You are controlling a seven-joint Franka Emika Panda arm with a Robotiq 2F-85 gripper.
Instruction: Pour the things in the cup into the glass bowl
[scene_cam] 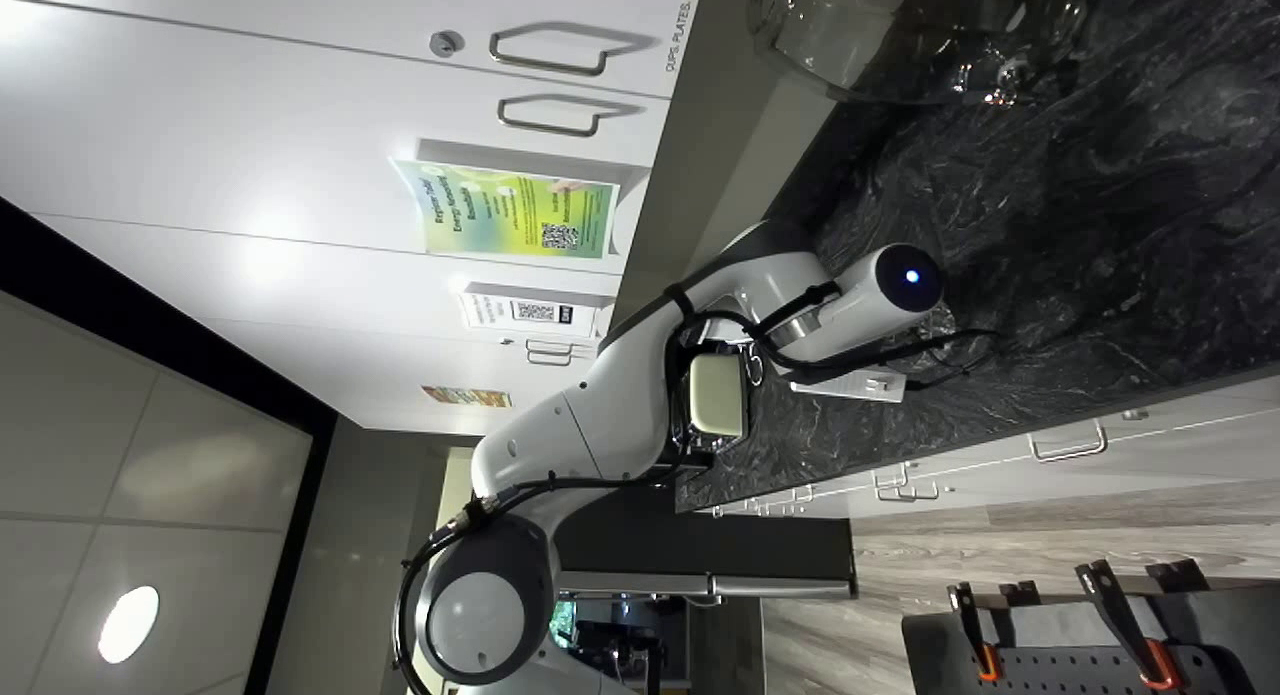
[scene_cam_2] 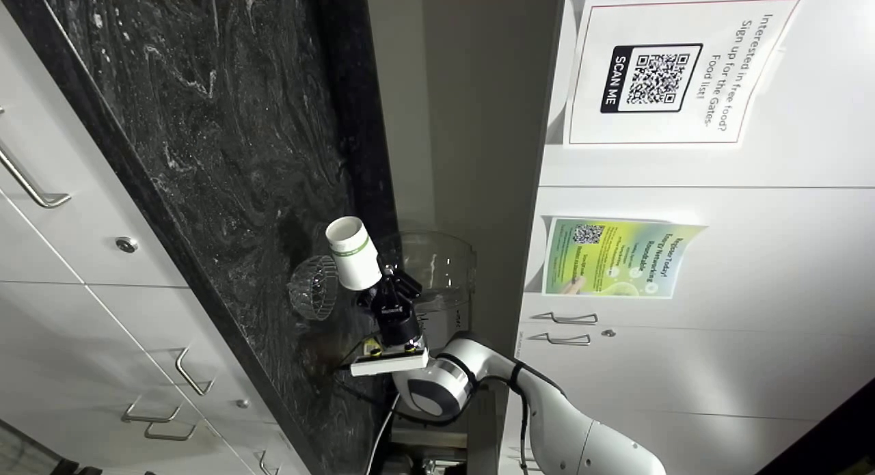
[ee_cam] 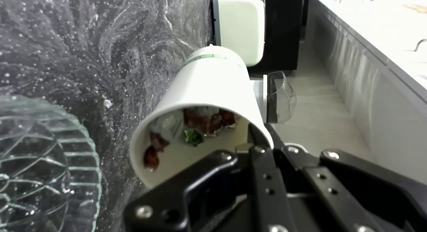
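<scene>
Near the glass bowl (ee_cam: 75, 162), the hand (ee_cam: 266, 136) pinches the tilted cup (ee_cam: 208, 83) by its rim.

Exterior views, sideways, share the countertop (scene_cam_2: 225, 140); wrist view faces the cup (ee_cam: 211, 90).

On a white cupboard door (scene_cam_2: 830, 119) I read a white sheet (scene_cam_2: 694, 72): "Interested in free food? Sign up for the Gates-Food list!", with "SCAN ME" beside its QR code (scene_cam_2: 657, 78). A green-and-yellow flyer (scene_cam_2: 618, 256) on the cupboard front says "Register Today!", then "Energy", "Networking" and "Roundtable"; its smaller lines defeat me. At the edge of another door (scene_cam: 560, 0) stand "CUPS", "PLATES" and "PLA", cut off there. The green band (ee_cam: 213, 56) on the white cup (ee_cam: 206, 83) I hold bears lettering too small to read.
</scene>
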